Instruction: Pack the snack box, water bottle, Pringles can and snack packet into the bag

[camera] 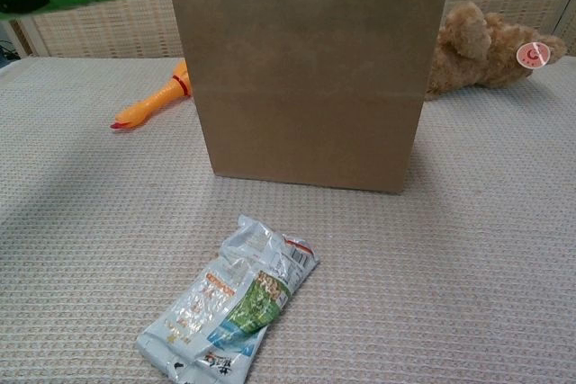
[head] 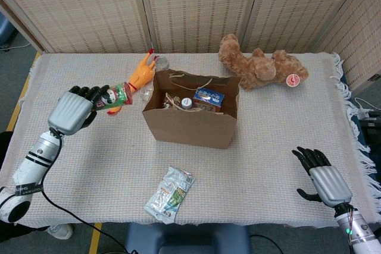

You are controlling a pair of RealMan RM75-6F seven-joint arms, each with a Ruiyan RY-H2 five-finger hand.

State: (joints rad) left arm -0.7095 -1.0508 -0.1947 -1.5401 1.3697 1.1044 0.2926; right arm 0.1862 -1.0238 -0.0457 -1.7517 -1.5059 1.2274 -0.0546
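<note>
- Left hand (head: 72, 111) grips the can (head: 116, 97) in the air, left of the bag (head: 191, 124).
- Right hand (head: 322, 178) is empty, fingers spread (low, near edge).
- Packet (camera: 232, 305) lies before the bag.

No legible txt; packet (camera: 230, 308) print blurry.

The left hand (head: 72, 113) is lifted high at the left side, and the Pringles can (head: 116, 97) is held in its fingers. The right hand (head: 322, 179) is kept low at the right, fingers spread, nothing held.
</note>
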